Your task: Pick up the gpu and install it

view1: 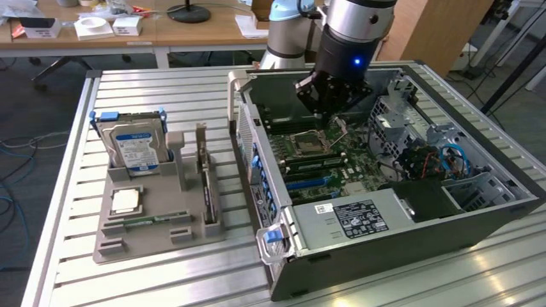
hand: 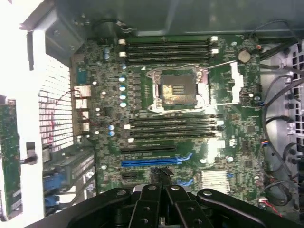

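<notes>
The gpu [view1: 206,176] is standing on edge in a slot of the grey holder [view1: 153,230], which is sitting on the desk [view1: 171,89] at the exterior view's left of the open computer case [view1: 477,224]. The gpu is outside the case, with the case's side wall standing between it and the hand [view1: 331,110]. You are holding the arm reaching down into the case from above, wrist pointing at the motherboard [view1: 341,163]. The hand is hovering just beside the CPU socket [view1: 307,142], well apart from the gpu. Its fingers are resting drawn together, gripping nothing.
</notes>
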`<state>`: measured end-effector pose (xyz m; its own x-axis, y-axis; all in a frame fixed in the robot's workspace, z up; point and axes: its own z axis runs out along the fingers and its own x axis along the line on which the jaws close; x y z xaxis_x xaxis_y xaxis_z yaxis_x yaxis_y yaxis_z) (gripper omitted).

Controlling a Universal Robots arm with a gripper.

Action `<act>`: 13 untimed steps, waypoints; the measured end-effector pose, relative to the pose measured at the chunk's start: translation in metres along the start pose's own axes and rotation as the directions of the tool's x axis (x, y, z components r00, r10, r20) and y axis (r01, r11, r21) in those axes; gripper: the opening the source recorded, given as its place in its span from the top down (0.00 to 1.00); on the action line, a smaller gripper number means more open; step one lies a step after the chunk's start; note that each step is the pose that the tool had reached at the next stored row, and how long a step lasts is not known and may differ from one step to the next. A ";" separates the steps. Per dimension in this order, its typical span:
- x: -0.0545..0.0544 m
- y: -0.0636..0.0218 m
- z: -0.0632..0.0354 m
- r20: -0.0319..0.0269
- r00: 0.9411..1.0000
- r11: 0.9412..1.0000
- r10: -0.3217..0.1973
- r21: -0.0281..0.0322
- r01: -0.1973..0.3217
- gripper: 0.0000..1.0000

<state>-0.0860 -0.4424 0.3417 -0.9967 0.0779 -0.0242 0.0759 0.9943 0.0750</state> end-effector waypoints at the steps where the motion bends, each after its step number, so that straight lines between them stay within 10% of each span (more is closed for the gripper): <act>1: -0.005 0.0003 0.0002 0.000 1.000 1.000 0.000 0.000 0.000 0.90; 13: -0.059 0.0045 0.0018 0.000 1.000 1.000 0.000 0.000 0.000 0.90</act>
<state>-0.0270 -0.4424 0.3416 -0.9967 0.0779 -0.0242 0.0759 0.9943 0.0751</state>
